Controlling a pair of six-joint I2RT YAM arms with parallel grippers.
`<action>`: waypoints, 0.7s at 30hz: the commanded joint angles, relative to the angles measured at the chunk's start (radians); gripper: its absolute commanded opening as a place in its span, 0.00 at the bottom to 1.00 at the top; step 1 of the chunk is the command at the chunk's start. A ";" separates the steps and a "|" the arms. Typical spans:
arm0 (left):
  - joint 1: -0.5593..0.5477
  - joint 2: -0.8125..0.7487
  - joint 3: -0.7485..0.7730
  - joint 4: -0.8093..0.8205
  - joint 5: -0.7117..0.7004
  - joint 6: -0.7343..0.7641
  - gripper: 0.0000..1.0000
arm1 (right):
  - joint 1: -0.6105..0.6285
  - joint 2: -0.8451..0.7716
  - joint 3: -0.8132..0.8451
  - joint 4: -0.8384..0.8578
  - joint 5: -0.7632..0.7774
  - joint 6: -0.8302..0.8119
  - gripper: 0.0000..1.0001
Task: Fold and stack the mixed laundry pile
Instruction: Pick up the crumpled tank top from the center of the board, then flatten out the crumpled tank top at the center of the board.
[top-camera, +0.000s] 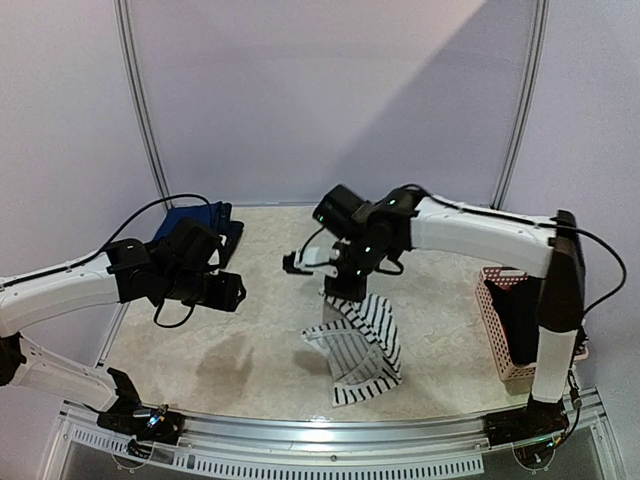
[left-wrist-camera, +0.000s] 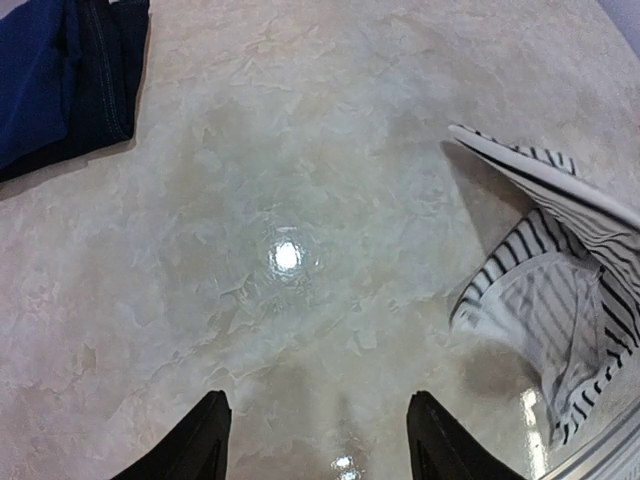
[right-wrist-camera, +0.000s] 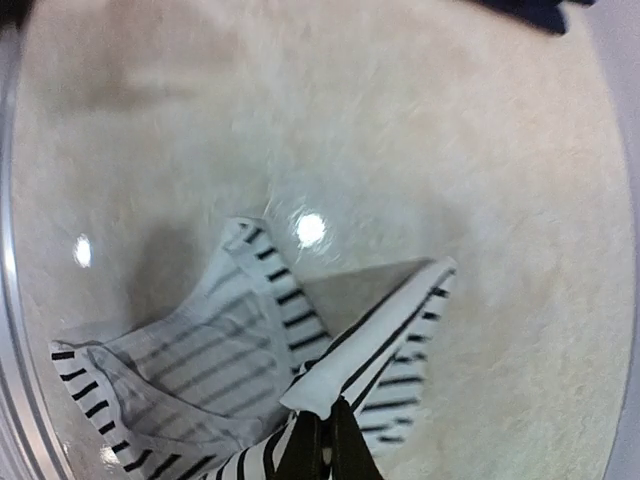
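Pinching one striped tank top (top-camera: 365, 345): right tool (right-wrist-camera: 325, 430); one navy piece (top-camera: 195, 222) apart.

I work in a lab booth: white panels (top-camera: 320, 100) on metal poles (top-camera: 141, 100) behind my table (top-camera: 260, 300), arms (top-camera: 470, 232) bolted to its rail (top-camera: 330, 432).

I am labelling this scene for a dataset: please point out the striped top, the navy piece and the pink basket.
striped top (top-camera: 368, 335), top view, on its hanging striped middle.
navy piece (top-camera: 195, 215), top view, on its blue part.
basket (top-camera: 497, 325), top view, on its left slotted wall.
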 joint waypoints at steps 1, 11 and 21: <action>0.015 -0.019 0.016 -0.025 -0.013 0.013 0.61 | -0.095 -0.223 0.044 0.100 -0.037 0.059 0.00; 0.014 0.051 0.028 0.025 0.061 0.043 0.62 | -0.548 -0.450 -0.490 0.317 -0.093 0.401 0.35; -0.035 0.269 0.110 0.108 0.172 0.056 0.56 | -0.571 -0.478 -0.522 0.281 -0.283 0.253 0.43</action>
